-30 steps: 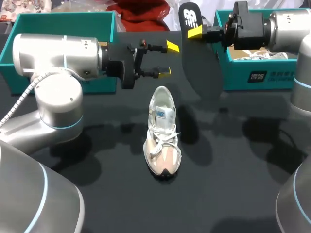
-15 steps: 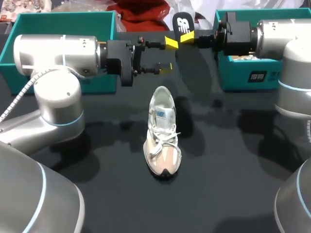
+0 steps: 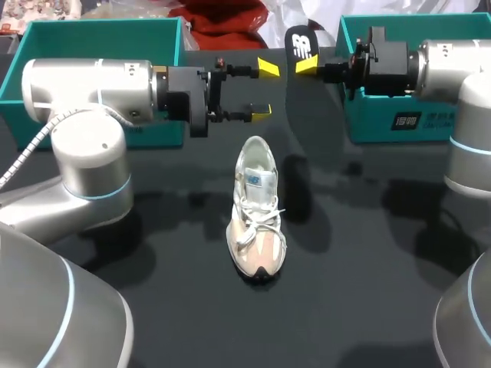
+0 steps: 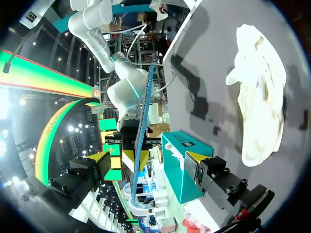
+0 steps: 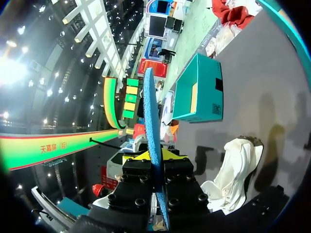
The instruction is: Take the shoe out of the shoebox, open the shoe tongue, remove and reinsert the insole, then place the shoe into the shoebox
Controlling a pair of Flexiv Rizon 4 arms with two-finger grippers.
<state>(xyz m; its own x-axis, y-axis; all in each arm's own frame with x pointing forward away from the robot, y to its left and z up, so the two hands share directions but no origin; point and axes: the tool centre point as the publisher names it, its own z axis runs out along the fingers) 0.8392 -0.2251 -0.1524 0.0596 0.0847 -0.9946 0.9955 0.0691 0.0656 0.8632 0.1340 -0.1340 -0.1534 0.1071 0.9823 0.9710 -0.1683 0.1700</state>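
A white and beige shoe (image 3: 257, 207) lies on the black table, toe toward me, laces loose. My right gripper (image 3: 308, 66) is shut on a black insole (image 3: 301, 44), held up in the air beside the teal shoebox (image 3: 399, 119). In the right wrist view the insole (image 5: 151, 121) stands edge-on, blue, out of the right gripper (image 5: 158, 165), with the shoe (image 5: 238, 170) below. My left gripper (image 3: 265, 90) hovers open above the shoe's heel, facing the insole. In the left wrist view the insole (image 4: 142, 141) runs edge-on between the left gripper's (image 4: 150, 162) spread fingers without touching them; the shoe (image 4: 260, 92) lies off to one side.
A second teal box (image 3: 100, 38) stands at the back left behind my left arm. White paper shows inside the right shoebox. Red cloth lies at the table's far edge. Bare black tabletop surrounds the shoe.
The right arm swung the insole left toward the left gripper, then eased back slightly right and lower. The left gripper rose a little. The shoe stayed put.
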